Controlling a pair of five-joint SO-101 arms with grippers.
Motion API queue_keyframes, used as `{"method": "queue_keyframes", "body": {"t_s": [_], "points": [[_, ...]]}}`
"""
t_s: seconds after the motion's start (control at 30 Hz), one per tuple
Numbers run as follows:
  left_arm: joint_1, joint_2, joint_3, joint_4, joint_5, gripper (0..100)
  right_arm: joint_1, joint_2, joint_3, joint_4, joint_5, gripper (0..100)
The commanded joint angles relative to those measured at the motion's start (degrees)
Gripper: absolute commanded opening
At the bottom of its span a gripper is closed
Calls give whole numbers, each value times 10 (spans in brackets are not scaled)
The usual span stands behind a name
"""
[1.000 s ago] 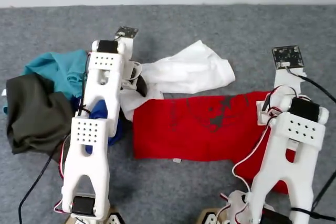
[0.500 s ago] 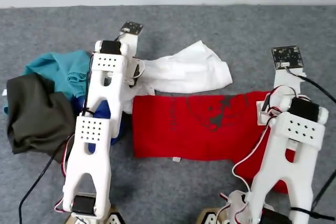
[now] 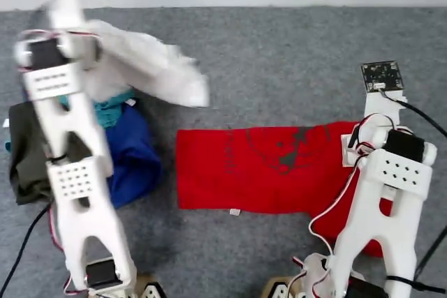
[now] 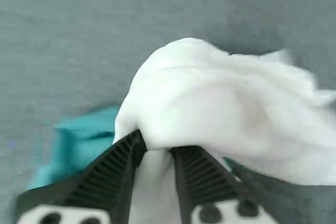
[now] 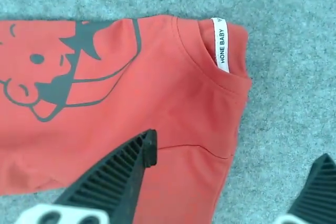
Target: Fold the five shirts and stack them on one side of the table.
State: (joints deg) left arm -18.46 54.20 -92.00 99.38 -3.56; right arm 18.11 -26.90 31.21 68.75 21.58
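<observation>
We see the left gripper (image 4: 155, 153) shut tight on the white shirt (image 3: 150, 68). Its two black fingers (image 4: 123, 169) pinch a fold of the cloth between them. The left arm (image 3: 77, 179) stretches to the far left corner of the grey table (image 3: 293, 54). The white shirt trails out from the gripper toward the middle of the table.

Below the white shirt we see three more shirts in a bunch on the left side. The teal shirt (image 3: 112, 109) peeks out from under the white one. The blue shirt (image 3: 136, 162) lies next to it and touches it. The dark shirt (image 3: 21, 158) sits at the left edge, partly behind the left arm. All three are crumpled, not folded.

The red shirt (image 3: 244, 165) lies flat and folded in half lengthwise, from the middle of the table to the right side. It is just beside the blue shirt, with a thin strip of table between them. It has a dark picture (image 5: 52, 82) on the front and a white label (image 5: 221, 43) inside the collar (image 5: 210, 72).

The right gripper (image 5: 236, 156) is wide open and holds nothing. It hangs over the collar end of the red shirt. One finger is over the red cloth and the other is over the bare table. We cannot tell if it touches the shirt. From above, the right arm (image 3: 384, 214) hides that end of the red shirt.
</observation>
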Motion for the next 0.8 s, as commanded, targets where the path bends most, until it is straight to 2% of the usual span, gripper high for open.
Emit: {"method": "queue_keyframes", "body": {"t_s": [0.0,0.17,0.37,0.5,0.67,0.77], "points": [[-32,-96,-42,11,3,12,-4,-18,6,-3,4,431],[-22,-120,-20,12,3,25,-3,-18,21,-7,6,431],[-30,-120,17,12,12,201,-1,-17,22,-19,7,431],[-80,-120,36,11,90,267,-2,-13,41,-66,7,431],[-154,-119,36,10,222,269,-2,-13,90,-129,7,431],[-176,-120,36,11,274,269,-1,-13,110,-152,7,431]]}}
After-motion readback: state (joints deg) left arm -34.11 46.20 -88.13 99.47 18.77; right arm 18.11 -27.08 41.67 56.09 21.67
